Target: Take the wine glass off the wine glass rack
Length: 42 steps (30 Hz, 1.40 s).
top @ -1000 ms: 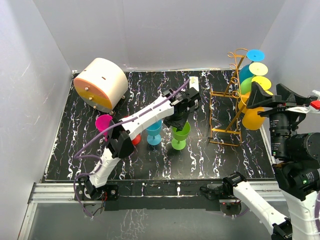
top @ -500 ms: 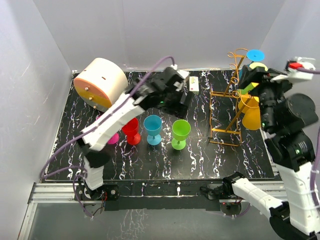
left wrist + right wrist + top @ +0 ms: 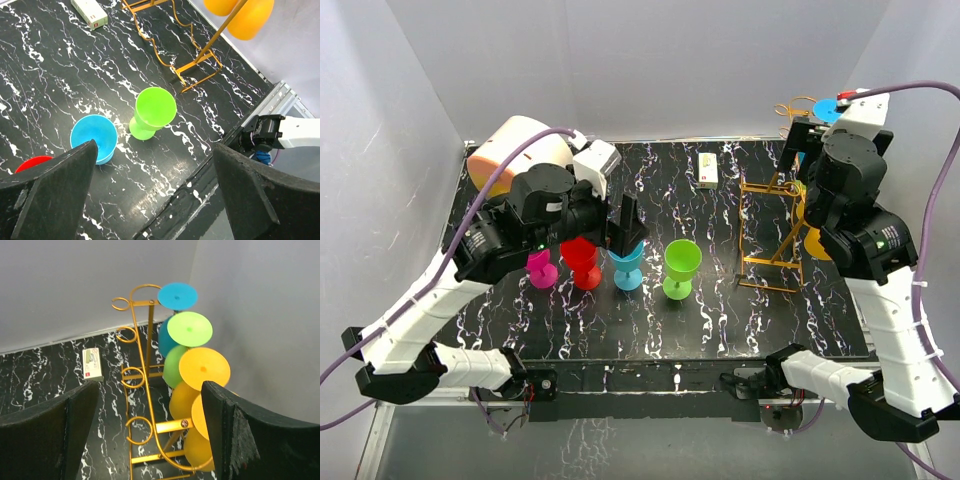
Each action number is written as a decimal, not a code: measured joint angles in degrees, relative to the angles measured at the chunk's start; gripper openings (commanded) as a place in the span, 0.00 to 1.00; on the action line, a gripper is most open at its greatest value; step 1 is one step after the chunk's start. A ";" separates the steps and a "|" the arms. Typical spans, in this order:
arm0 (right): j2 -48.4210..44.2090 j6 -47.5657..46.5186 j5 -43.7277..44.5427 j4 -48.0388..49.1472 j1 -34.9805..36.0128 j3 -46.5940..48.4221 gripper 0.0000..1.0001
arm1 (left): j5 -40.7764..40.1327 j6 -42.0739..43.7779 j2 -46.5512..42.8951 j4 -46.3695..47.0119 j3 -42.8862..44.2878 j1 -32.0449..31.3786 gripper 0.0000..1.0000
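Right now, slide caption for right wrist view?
Open right gripper facing orange-gold wire rack hung with inverted blue, green and orange plastic wine glasses.

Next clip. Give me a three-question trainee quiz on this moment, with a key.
1. Multiple choice: which colour of glass hangs topmost on the wine glass rack? A red, B blue, C pink.
2. True or false: the right gripper is shut on a glass.
3. Count: how many glasses stand on the table?
Key: 1 B, the topmost glass is blue. 2 False, its jaws stand open and empty. 3 Four: pink glass, red glass, blue glass, green glass.
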 measured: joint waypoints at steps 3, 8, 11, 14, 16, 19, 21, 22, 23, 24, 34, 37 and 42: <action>-0.50 2.69 2.38 -3.34 0.00 -0.02 0.83 | 0.26 1.07 -1.14 3.04 -3.34 0.02 0.99; -1.95 7.72 8.00 -7.67 0.00 -0.04 0.83 | 2.75 1.88 -1.33 5.46 -6.75 0.04 0.99; -3.04 11.23 10.40 -9.20 0.00 -0.28 0.83 | 4.61 1.84 -1.55 5.92 -7.78 0.04 0.99; -4.92 16.87 11.69 -10.80 0.00 -1.33 0.83 | 6.38 1.62 -2.58 6.40 -8.94 0.04 0.99; -5.57 20.96 12.11 -11.87 0.00 -1.66 0.82 | 7.43 1.20 -3.69 6.62 -9.49 0.04 0.99; -5.60 25.35 12.09 -12.79 0.00 -1.75 0.83 | 8.46 0.48 -5.92 6.84 -9.68 0.04 0.99; -4.52 26.34 11.93 -12.46 -0.02 -1.64 0.83 | 8.81 0.00 -7.58 7.04 -9.88 0.04 0.99; -3.58 26.34 11.91 -11.91 -0.02 -1.51 0.83 | 8.87 -0.31 -8.39 6.99 -9.94 0.04 0.99; -1.99 25.94 11.89 -10.86 -0.02 -1.11 0.83 | 8.90 -0.46 -9.01 6.97 -9.94 0.04 0.99; -0.09 25.18 11.89 -9.38 -0.02 -0.61 0.83 | 8.90 -0.79 -9.64 6.99 -9.94 0.04 0.99; 21.46 19.54 -5.22 0.92 -17.09 11.67 0.81 | 8.68 -2.75 -9.35 6.47 -9.94 0.04 0.99; 22.64 20.44 -13.31 1.97 -24.28 11.98 0.81 | 8.35 -3.10 -8.11 6.19 -9.94 0.04 0.99; 22.56 22.32 -25.73 3.78 -36.11 11.98 0.81 | 7.87 -3.15 -6.19 6.05 -9.94 0.04 0.99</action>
